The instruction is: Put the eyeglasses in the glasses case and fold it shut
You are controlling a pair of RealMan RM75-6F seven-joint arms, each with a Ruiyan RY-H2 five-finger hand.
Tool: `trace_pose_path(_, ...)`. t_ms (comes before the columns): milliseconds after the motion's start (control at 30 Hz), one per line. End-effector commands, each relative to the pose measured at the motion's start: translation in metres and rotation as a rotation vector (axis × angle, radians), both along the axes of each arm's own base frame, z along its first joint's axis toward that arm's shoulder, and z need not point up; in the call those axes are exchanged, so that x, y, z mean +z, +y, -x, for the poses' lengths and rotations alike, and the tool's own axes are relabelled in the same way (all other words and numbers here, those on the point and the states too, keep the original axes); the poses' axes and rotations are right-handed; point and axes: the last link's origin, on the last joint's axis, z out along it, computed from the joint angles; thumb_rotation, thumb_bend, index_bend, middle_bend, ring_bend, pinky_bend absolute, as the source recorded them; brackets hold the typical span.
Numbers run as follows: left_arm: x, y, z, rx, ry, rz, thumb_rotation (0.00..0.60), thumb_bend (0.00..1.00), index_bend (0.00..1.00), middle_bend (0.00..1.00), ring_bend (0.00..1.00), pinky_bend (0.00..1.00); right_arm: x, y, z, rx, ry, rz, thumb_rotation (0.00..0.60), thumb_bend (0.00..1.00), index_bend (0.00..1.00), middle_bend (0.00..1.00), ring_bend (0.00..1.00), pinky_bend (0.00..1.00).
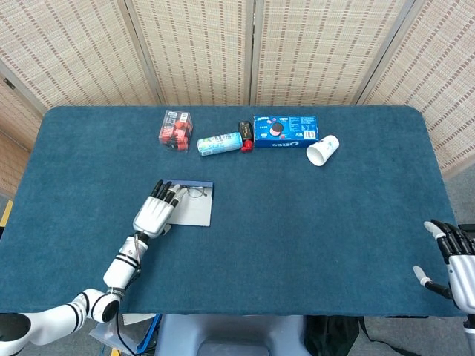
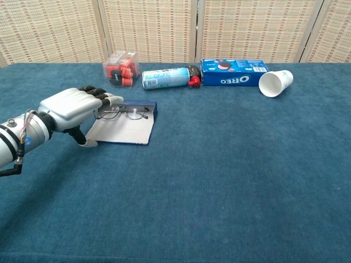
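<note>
The glasses case (image 1: 197, 213) (image 2: 123, 131) lies unfolded and flat on the blue table, white inside with a dark blue far edge. The thin-framed eyeglasses (image 1: 194, 193) (image 2: 129, 113) lie along its far part. My left hand (image 1: 154, 215) (image 2: 71, 109) rests on the case's left side. Its fingers are stretched over the left end of the glasses, and its thumb sits on the table at the case's near-left corner. It grips nothing that I can see. My right hand (image 1: 453, 267) hangs at the table's near right edge, fingers apart and empty.
Along the far side stand a clear box of red items (image 1: 175, 129) (image 2: 122, 67), a lying can (image 1: 219, 143) (image 2: 164, 78), a small black and red object (image 1: 245, 136), an Oreo box (image 1: 286, 131) (image 2: 233, 72) and a tipped paper cup (image 1: 322, 150) (image 2: 274, 83).
</note>
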Motion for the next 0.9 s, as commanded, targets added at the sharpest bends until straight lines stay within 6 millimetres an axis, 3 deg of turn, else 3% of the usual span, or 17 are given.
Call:
trace_pose_path(33,0.000,0.004,-0.001,-0.007,-0.016,-0.006,0.600,0.21,0.00,0.00,0.00,0.00,0.000,0.000,0.000,0.000,0.001,0.001,0.600,0.25,0.10,0.11,0.09,0.11)
trace_pose_path(767,0.002,0.045,-0.027,0.095,-0.202,-0.080,0.600,0.21,0.00,0.00,0.00,0.00,0.001,-0.001,0.000,-0.007,0.000,0.004,0.600,0.25,0.10,0.11,0.09,0.11)
trace_pose_path(900,-0.003,0.049,-0.031,0.103,-0.221,-0.082,0.600,0.21,0.11,0.00,0.00,0.00,0.002,0.000,0.001,-0.007,0.000,0.008,0.600,0.25,0.10,0.11,0.09,0.11)
